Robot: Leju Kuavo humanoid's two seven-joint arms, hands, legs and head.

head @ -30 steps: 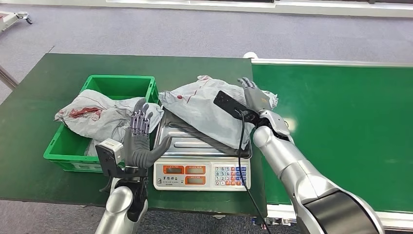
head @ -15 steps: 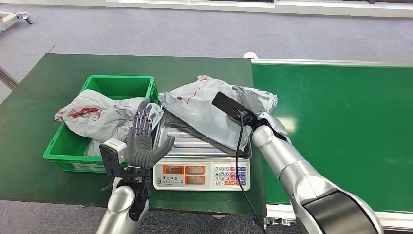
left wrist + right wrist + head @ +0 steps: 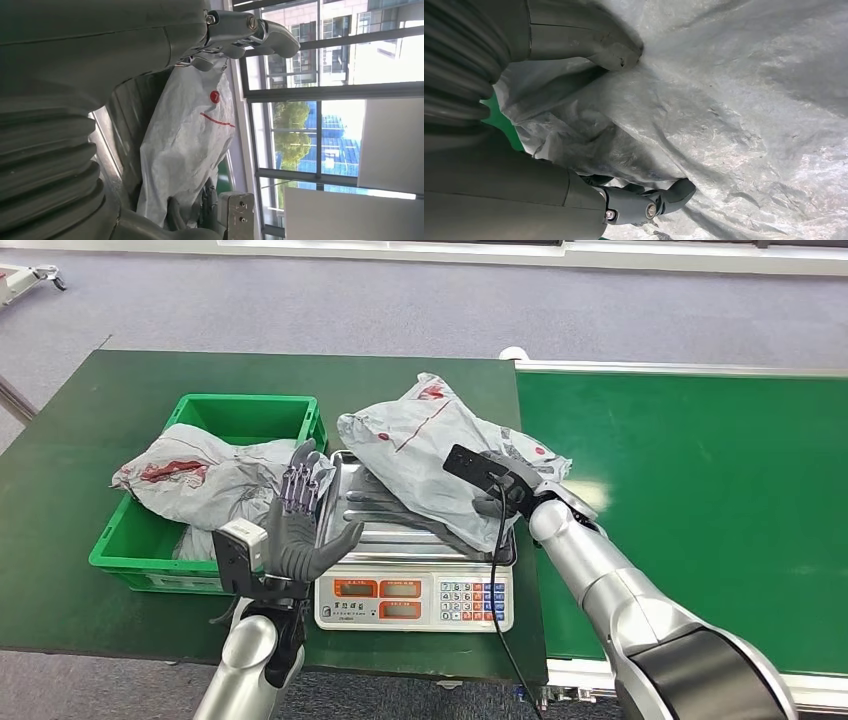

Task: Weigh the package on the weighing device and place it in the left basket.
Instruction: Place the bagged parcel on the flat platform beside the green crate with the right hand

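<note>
1. Nearest, the left arm rises from below at the table's front edge, and the left hand (image 3: 297, 530) stands upright with its palm toward the scale and its fingers (image 3: 300, 483) spread, holding nothing.
2. Just beside it sits the weighing scale (image 3: 415, 598), keypad and displays facing the robot, its steel pan (image 3: 395, 530) partly bare.
3. Further in, the right arm reaches across from the right, and the right hand (image 3: 508, 480) grips the grey package (image 3: 420, 445) at its right end, the thumb pressed into the plastic in the right wrist view.
4. That package is tilted, its near part over the pan and its far end raised.
5. Left of the scale, the green basket (image 3: 250, 415) holds another grey bag (image 3: 200, 475).
6. Beyond lies the green table (image 3: 250, 370), with the conveyor belt (image 3: 700, 470) to the right.
</note>
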